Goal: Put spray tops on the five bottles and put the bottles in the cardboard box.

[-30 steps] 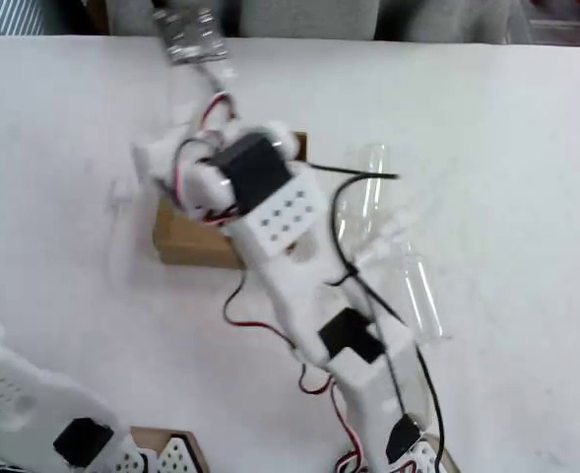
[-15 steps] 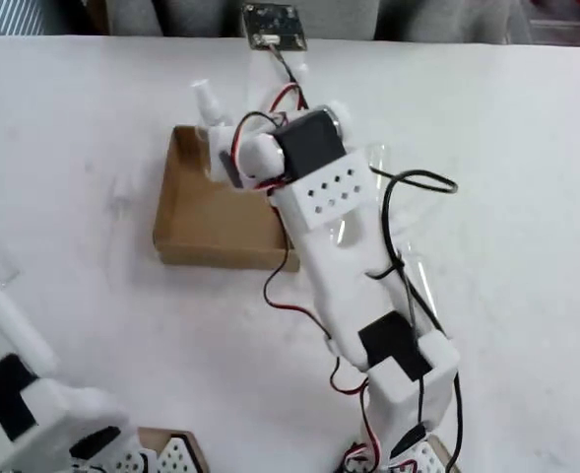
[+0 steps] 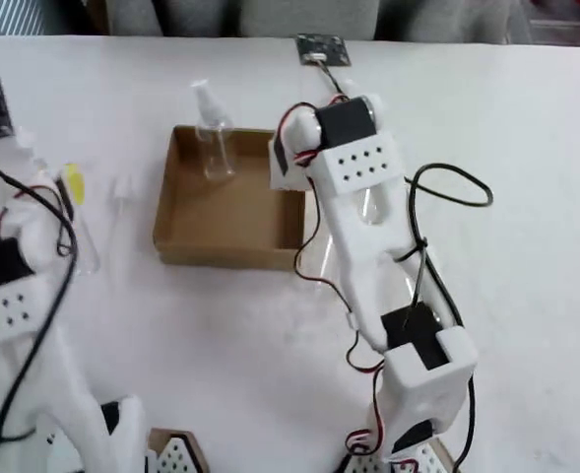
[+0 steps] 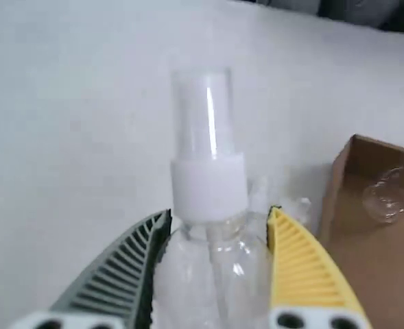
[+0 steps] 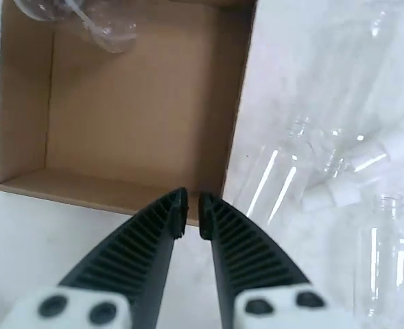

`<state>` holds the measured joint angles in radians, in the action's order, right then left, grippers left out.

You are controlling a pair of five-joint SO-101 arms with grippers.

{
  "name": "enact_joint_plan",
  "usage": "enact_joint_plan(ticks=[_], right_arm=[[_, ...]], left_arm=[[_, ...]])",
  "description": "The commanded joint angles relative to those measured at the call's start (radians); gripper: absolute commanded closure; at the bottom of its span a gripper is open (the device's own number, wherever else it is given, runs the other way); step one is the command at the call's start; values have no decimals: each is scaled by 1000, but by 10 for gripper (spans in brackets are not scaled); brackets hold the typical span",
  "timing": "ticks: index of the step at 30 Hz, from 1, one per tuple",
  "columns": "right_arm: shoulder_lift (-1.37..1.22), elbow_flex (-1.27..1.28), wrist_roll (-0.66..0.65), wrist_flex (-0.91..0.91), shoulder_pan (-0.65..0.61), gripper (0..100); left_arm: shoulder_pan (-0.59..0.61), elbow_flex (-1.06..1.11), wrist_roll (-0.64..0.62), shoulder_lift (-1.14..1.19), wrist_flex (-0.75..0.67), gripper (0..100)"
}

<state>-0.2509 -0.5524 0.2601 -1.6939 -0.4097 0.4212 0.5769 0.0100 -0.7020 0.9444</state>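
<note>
Bottle (image 4: 208, 274) with a spray top (image 4: 207, 185) already on its neck sits clamped in the left gripper (image 4: 219, 216), pinched at the shoulder between the grey and yellow fingers, above the tabletop's left side. Next, a loose spray top (image 3: 122, 192) lies on the tabletop between that gripper and the cardboard box (image 3: 225, 212). The box rests near the middle of the tabletop, and a second capped bottle (image 3: 214, 148) appears to stand in its far left corner. The right gripper (image 5: 191, 209) hangs above the box's right-hand wall, its pincer narrowed to a thin slit with nothing in it. Several open bottles (image 5: 276, 179) lie on the tabletop just beside the box's right wall, with more spray tops (image 5: 346, 188) among them.
</note>
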Motion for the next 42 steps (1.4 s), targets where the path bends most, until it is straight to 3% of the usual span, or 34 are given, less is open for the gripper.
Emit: enact_joint_plan(ticks=[1, 6, 19, 23, 28, 42], right_arm=[[61, 11, -12, -25, 16, 981], [61, 55, -12, -25, 12, 981], [5, 72, -12, 56, 59, 977], [-74, 63, -12, 124, 59, 971], [-137, 63, -12, 157, 56, 865], [-282, 63, -5, 323, 30, 886]], left_arm=[[-94, 72, 0, -177, -106, 980], [-119, 160, 0, -308, -198, 980], [252, 213, 0, -331, -224, 980], [257, 313, 0, -332, -230, 980], [248, 399, -2, -335, -304, 980], [248, 423, -2, -332, -322, 980]])
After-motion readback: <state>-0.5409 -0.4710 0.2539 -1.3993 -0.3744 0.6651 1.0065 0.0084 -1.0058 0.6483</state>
